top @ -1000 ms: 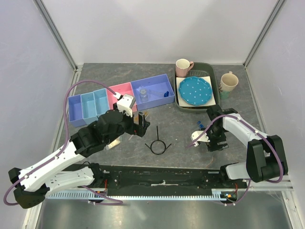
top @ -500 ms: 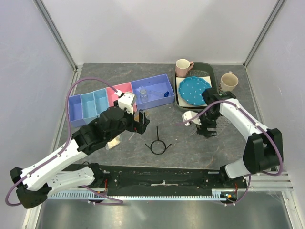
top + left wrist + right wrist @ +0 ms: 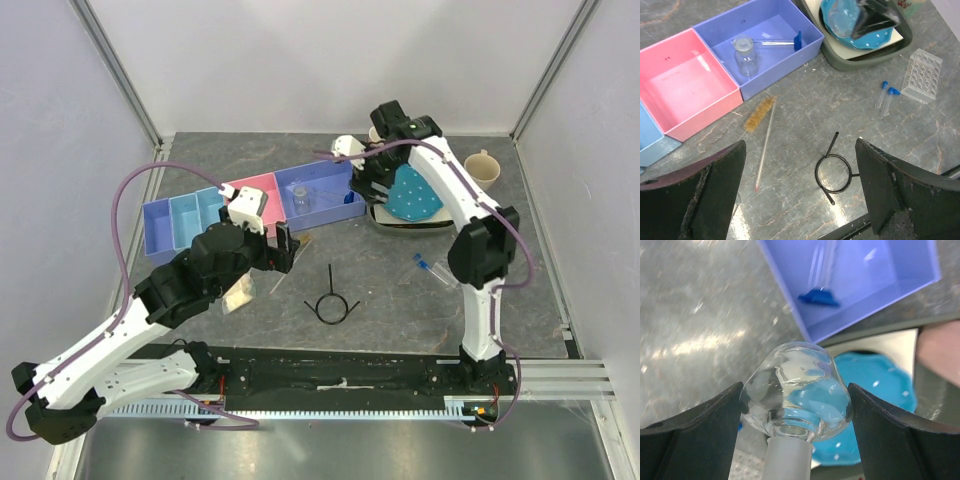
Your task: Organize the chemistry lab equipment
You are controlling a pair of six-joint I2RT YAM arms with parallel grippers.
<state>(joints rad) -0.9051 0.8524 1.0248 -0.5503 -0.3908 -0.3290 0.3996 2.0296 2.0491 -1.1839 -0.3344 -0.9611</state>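
My right gripper (image 3: 796,410) is shut on a clear glass stopper (image 3: 795,390) with a frosted stem. It holds the stopper in the air over the near right corner of the purple bin (image 3: 330,210), beside the blue dotted plate (image 3: 415,195). The bin holds a clear bottle (image 3: 746,55) and a blue-based cylinder (image 3: 780,42) lying down. My left gripper (image 3: 800,192) is open and empty above the black wire loop (image 3: 835,172). A brush (image 3: 760,114) and a thin rod (image 3: 765,150) lie in front of the pink bin (image 3: 685,90). Two blue-capped vials (image 3: 885,97) and a clear tube rack (image 3: 922,75) lie to the right.
A blue divided bin (image 3: 180,222) stands left of the pink one. The plate sits in a dark tray (image 3: 395,222) with a pink mug (image 3: 383,137); another mug (image 3: 480,172) stands to its right. A small clear bag (image 3: 237,295) lies under my left arm.
My right arm has swung from the right middle of the table up and back to the purple bin's corner, carrying the glass stopper. My left gripper has shifted slightly left.
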